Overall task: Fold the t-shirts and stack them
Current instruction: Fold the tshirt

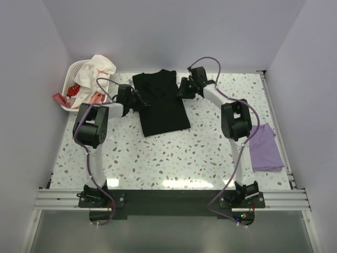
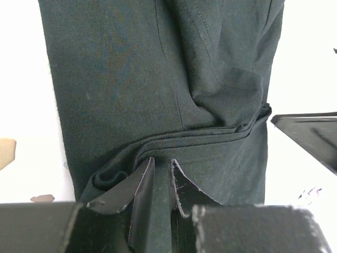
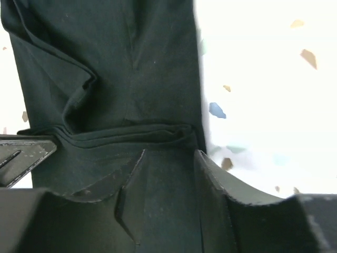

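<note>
A plain black soft-cloth t-shirt [image 3: 131, 68] fills the left and centre of the frame, running from the top edge to the bottom. Across the middle its layers bunch into a stacked fold, with a crumpled crease above it at centre left. At the bottom the right gripper [image 3: 171, 153] shows two dark fingers [image 3: 216, 184] standing apart, black cloth filling the gap. A flat black angular part [image 3: 23, 153] enters at the left edge. The white speckled table [image 3: 263, 105] glares on the right.
</note>
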`<state>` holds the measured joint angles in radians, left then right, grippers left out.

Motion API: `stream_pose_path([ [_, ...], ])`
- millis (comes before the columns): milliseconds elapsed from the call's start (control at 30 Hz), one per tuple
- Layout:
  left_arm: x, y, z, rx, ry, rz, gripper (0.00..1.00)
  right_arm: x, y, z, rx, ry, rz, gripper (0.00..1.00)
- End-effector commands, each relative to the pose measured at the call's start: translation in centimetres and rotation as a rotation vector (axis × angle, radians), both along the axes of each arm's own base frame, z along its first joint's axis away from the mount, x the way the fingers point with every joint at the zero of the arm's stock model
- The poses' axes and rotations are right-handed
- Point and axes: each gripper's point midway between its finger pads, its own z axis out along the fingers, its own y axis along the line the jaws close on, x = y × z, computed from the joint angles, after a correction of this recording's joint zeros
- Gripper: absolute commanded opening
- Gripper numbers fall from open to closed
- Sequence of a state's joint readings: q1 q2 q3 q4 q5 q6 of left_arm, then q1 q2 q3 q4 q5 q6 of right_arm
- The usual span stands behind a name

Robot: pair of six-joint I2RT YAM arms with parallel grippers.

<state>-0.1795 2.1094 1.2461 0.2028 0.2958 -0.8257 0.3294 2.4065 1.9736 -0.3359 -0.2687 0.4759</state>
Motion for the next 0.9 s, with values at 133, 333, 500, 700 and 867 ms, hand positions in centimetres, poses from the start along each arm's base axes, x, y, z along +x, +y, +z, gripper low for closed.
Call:
stream_pose_path([
  [133, 0.5, 0.4, 1.1, 0.042, -0.020, -0.013, 0.23, -0.1, -1.1, 9.7, -0.142, -0.243, 0.000, 0.50],
  [333, 0.8, 0.0, 2.9, 0.023, -0.057, -0.031, 0.23, -1.9, 2.6, 9.7, -0.262, -0.308, 0.079, 0.50],
  [500, 2.1, -0.8, 7.5, -0.007, -0.139, -0.073, 0.25, -2.6, 5.7, 7.3, -0.318, -0.297, 0.142, 0.46],
  [700, 2.2, 0.1, 12.2, 0.008, -0.202, -0.053, 0.26, -2.2, 7.7, 2.9, -0.368, -0.253, 0.171, 0.44],
  [867, 0.6, 0.7, 14.2, 0.015, -0.221, -0.031, 0.26, -2.1, 7.5, -0.8, -0.418, -0.187, 0.148, 0.44],
])
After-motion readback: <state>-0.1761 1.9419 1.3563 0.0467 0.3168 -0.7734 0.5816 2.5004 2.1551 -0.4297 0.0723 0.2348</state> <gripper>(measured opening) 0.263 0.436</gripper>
